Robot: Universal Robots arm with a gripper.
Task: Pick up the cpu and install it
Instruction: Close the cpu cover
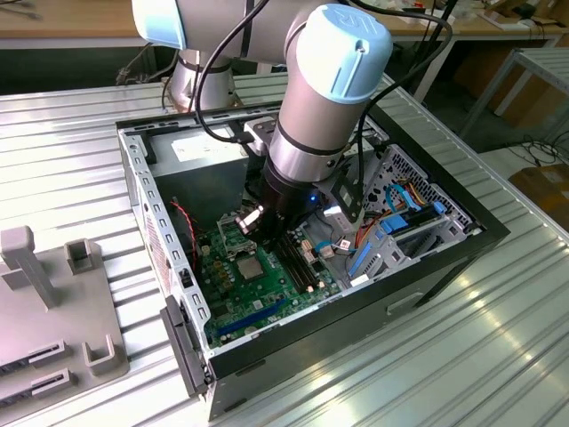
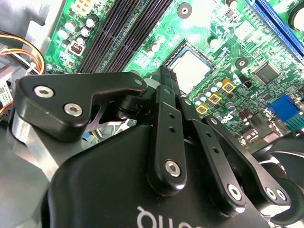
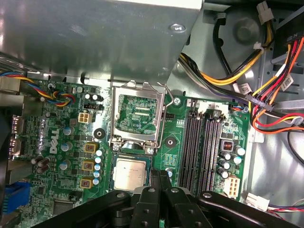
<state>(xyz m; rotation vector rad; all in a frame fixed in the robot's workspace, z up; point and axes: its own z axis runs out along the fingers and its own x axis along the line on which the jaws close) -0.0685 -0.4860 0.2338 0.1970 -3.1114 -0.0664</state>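
Observation:
The cpu (image 3: 129, 174) is a pale silvery square lying flat in its socket on the green motherboard (image 3: 61, 142). It also shows in the second wrist view as cpu (image 2: 192, 70) and in the exterior view as cpu (image 1: 250, 265). The socket's metal load frame (image 3: 137, 114) stands hinged open just beyond it. My gripper (image 3: 160, 176) hangs low over the board with its black fingers pressed together, shut and empty. In the second wrist view the gripper (image 2: 166, 76) has its tips right beside one edge of the cpu.
The arm reaches down into an open computer case (image 1: 462, 249) on a ribbed metal table. Black memory slots (image 3: 202, 142) run beside the socket. Bundled coloured cables (image 3: 256, 90) and a metal power supply box (image 3: 95, 38) crowd the case. A grey fixture (image 1: 53, 302) stands at the exterior view's left.

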